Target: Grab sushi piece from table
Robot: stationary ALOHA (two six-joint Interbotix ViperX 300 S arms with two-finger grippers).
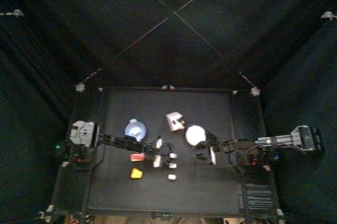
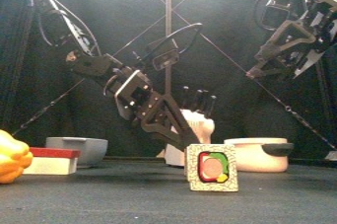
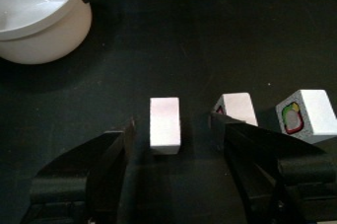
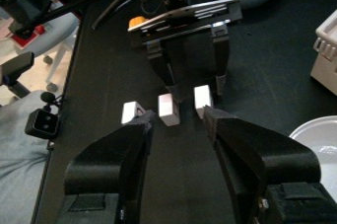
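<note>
Three small white sushi pieces lie in a row on the black table [image 1: 118, 193]. In the left wrist view my left gripper [image 3: 174, 129] is open, low over the table, with its jaws either side of the end piece [image 3: 164, 124]. The middle piece [image 3: 237, 108] and a piece showing green and red filling [image 3: 305, 114] lie beside it. The front view shows that filled piece [image 2: 212, 167] upright, near the camera, with the left gripper [image 2: 165, 124] behind it. My right gripper [image 4: 178, 127] is open and empty, held above the table and facing the row [image 4: 168, 105].
A white bowl [image 3: 39, 11] and a pale blue bowl [image 1: 134, 129] stand behind the row. A white pot [image 2: 257, 154] is at the right. A yellow pepper [image 2: 11, 157], a red and white block [image 2: 53, 161] and a grey bowl [image 2: 77, 149] are at the left.
</note>
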